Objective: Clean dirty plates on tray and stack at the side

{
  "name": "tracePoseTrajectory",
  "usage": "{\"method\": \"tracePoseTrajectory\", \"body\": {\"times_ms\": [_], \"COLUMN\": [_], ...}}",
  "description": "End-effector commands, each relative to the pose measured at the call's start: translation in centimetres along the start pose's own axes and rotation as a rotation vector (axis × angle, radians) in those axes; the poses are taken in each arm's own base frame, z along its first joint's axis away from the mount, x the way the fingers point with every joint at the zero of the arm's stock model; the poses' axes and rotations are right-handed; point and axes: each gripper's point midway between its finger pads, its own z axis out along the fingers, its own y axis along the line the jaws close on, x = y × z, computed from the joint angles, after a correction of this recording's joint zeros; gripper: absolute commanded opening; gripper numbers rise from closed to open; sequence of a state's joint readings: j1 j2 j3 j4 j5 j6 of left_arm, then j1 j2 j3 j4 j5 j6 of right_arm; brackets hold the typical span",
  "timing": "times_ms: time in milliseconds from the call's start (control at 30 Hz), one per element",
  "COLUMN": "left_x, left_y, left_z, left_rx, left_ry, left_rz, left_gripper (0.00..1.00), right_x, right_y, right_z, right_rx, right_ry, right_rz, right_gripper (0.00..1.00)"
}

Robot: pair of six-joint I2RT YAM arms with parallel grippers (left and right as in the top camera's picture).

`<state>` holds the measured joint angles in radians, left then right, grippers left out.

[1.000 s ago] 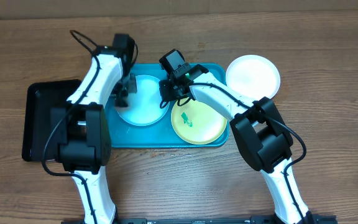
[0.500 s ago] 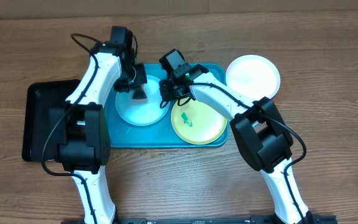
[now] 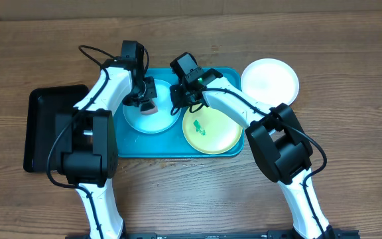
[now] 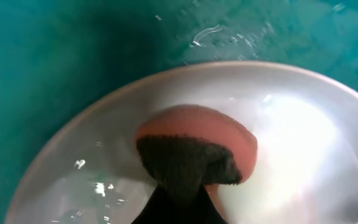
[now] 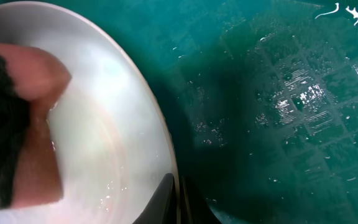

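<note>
The pale cyan plate [image 3: 159, 121] lies on the left of the teal tray [image 3: 158, 146]. My left gripper [image 3: 146, 98] is shut on a pink sponge with a dark scouring side [image 3: 149, 105] and presses it onto this plate; the sponge [image 4: 194, 146] also shows on the plate [image 4: 297, 149] in the left wrist view. My right gripper [image 3: 178, 101] is shut on the cyan plate's right rim [image 5: 160, 143]. The yellow-green plate [image 3: 219, 136], with a green smear, lies on the tray's right. The white plate [image 3: 269, 81] lies on the table, off the tray's right end.
A black rectangular tray [image 3: 45, 133] stands left of the teal tray. The wet teal tray floor [image 5: 278, 93] shows right of the gripped rim. Bare wooden table [image 3: 350, 133] lies around.
My left gripper has moved right from the cyan plate's left edge onto the plate, carrying the sponge across it. The right gripper has stayed on the rim.
</note>
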<state>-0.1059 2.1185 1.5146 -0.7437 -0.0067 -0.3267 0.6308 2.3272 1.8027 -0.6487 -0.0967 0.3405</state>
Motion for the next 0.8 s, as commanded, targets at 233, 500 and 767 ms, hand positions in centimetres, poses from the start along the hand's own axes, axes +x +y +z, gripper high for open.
{"method": "tracePoseTrajectory", "body": {"times_ms": [233, 500, 767], "left_x": [-0.5, -2.4, -4.8], "left_y": [11.0, 11.2, 10.3], "left_z": [-1.0, -4.3, -11.6], "left_rx": [-0.599, -0.641, -0.474], "left_ry": [-0.106, -0.162, -0.306], "left_rz": [-0.002, -0.013, -0.209], "left_gripper": [0.04, 0.04, 0.04], "right_x": [-0.4, -0.4, -1.7], "right_y": [-0.5, -0.5, 0.4], "right_z": [-0.8, -0.8, -1.6], "right_rx": [0.019, 0.019, 0.004], "right_ry": [-0.017, -0.017, -0.050], "right_rz": [0.008, 0.007, -0.047], "right_gripper": [0.04, 0.04, 0.04]}}
